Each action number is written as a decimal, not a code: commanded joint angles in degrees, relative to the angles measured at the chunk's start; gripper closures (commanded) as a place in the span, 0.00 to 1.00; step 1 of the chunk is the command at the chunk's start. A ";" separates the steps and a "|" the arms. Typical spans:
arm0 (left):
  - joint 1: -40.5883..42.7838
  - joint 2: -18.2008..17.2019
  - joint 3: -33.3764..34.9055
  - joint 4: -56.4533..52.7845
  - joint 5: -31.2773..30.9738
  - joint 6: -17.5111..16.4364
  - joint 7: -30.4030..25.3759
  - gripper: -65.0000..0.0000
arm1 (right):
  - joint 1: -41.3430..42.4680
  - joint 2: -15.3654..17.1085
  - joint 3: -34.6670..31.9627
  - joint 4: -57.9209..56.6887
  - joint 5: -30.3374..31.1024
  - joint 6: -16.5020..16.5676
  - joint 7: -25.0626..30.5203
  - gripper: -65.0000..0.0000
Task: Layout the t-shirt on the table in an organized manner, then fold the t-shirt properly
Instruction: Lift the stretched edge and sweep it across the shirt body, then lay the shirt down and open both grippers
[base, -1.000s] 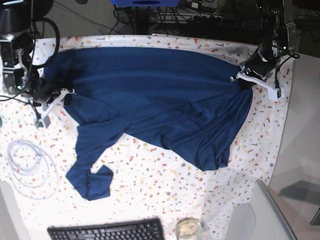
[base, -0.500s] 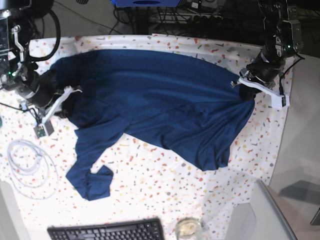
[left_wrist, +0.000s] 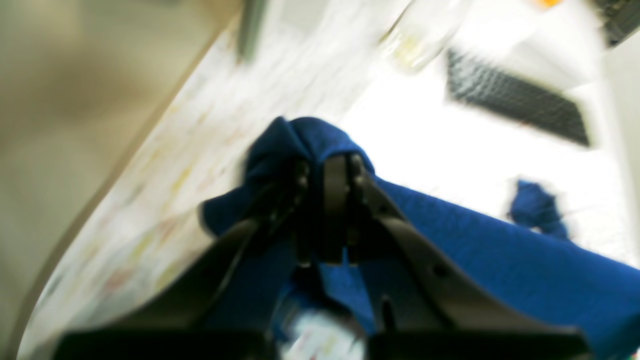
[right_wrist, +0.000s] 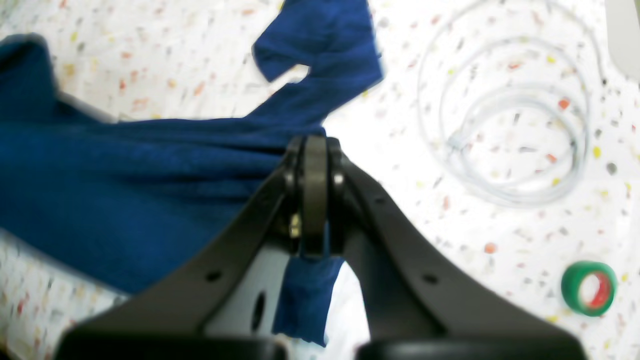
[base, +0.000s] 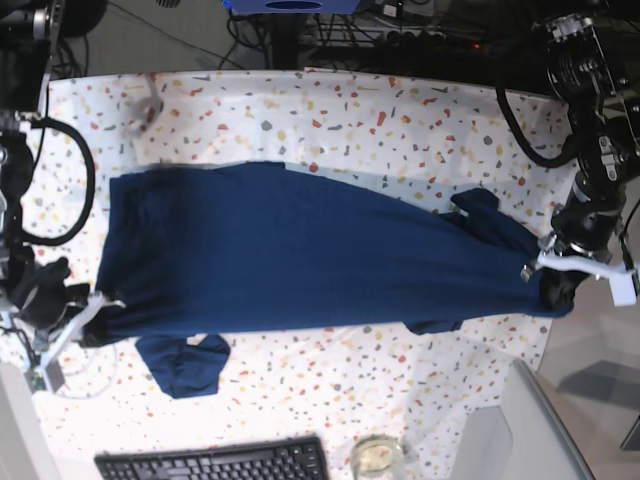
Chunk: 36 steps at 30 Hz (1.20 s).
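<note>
Right wrist alone shows green tape roll (right_wrist: 588, 288) beside t-shirt (right_wrist: 125, 185).

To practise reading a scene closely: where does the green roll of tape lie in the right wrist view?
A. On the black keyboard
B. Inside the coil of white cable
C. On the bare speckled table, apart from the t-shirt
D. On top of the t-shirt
C: the green roll of tape sits on the bare table, clear of the t-shirt and outside the white cable.
</note>
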 joint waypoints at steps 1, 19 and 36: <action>-2.21 -0.78 -0.40 -0.09 0.30 0.21 -1.63 1.00 | 3.36 0.77 0.28 -1.23 0.32 0.00 1.57 1.00; -32.54 -0.69 12.26 -35.34 0.66 0.39 -7.96 1.00 | 31.58 1.56 -16.43 -53.01 0.32 -0.53 38.50 1.00; -30.52 0.45 18.59 -41.15 3.21 0.39 -25.45 0.05 | 10.22 4.73 -8.60 -28.48 0.76 -0.44 23.81 0.33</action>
